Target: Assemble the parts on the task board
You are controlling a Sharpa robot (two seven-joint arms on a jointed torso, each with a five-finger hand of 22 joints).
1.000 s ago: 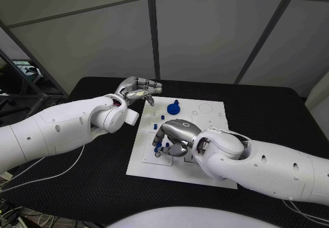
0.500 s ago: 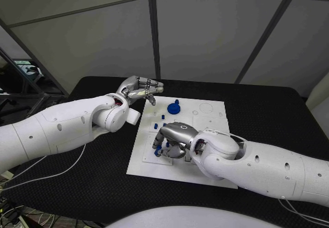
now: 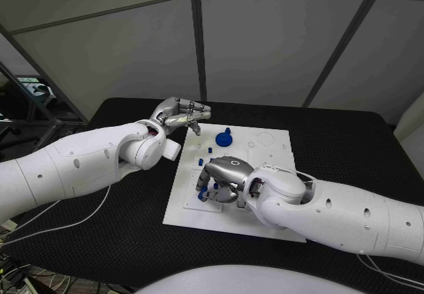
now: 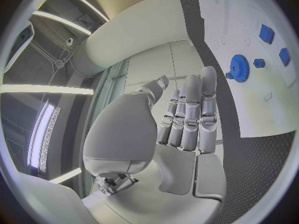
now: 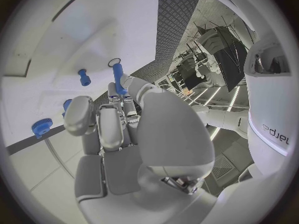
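Grey wall panels are standing behind the black table [image 3: 353, 141] in the head view. On it the white board [image 3: 265, 184] is lying at the middle. A blue gear [image 3: 224, 139] is sitting near the board's far edge, with small blue pegs [image 3: 210, 149] just beside it. The left hand [image 3: 181, 116] is hovering off the board's far left corner, fingers curled in, holding nothing that I can make out. The right hand [image 3: 223, 177] is pressing down over the board's left part, fingers bent around small blue parts [image 3: 203, 195]; whether it is gripping one cannot be told.

Left wrist view: the left hand [image 4: 181, 124] is showing its fingers close together and empty, with the gear [image 4: 239, 66] and other blue pieces [image 4: 266, 33] lying on the board [image 4: 249, 104] beyond.

Right wrist view: the right hand [image 5: 112, 129] is reaching toward a long blue peg [image 5: 117, 76], its fingertips [image 5: 118, 92] touching it. Another peg [image 5: 83, 77] is standing near, and a blue knob [image 5: 42, 127] is lying apart.
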